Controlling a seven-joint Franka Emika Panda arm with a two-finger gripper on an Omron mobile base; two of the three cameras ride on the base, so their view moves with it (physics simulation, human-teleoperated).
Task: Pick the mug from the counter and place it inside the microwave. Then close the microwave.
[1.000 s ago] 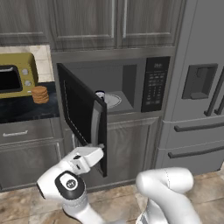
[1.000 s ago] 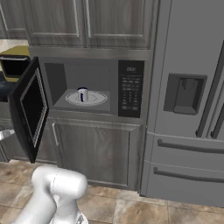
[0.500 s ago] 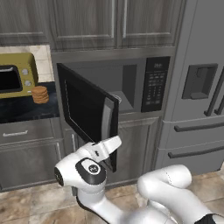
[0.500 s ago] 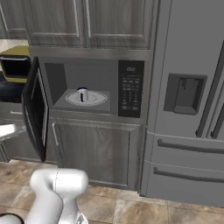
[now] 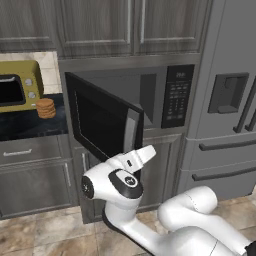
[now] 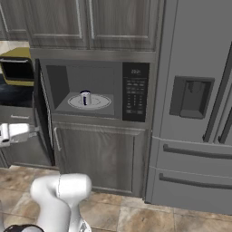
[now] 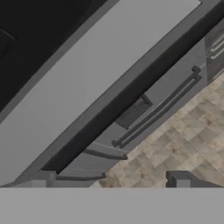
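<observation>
Small white mug with dark rim (image 6: 85, 97) sitting on the white round turntable inside the large black built-in microwave (image 6: 136, 92). Dark glass door (image 5: 102, 121) swung further toward shut than a second ago, roughly half closed. Two-finger gripper (image 5: 150, 152) spread wide, empty, pressed against the door's lower edge. Closing well underway, not finished.

One mug (image 6: 85, 97), one microwave (image 6: 136, 93), one toaster oven (image 5: 17, 86), one stack of biscuits (image 5: 45, 108), one fridge (image 6: 195, 108), three upper cabinet doors (image 6: 122, 25)
</observation>
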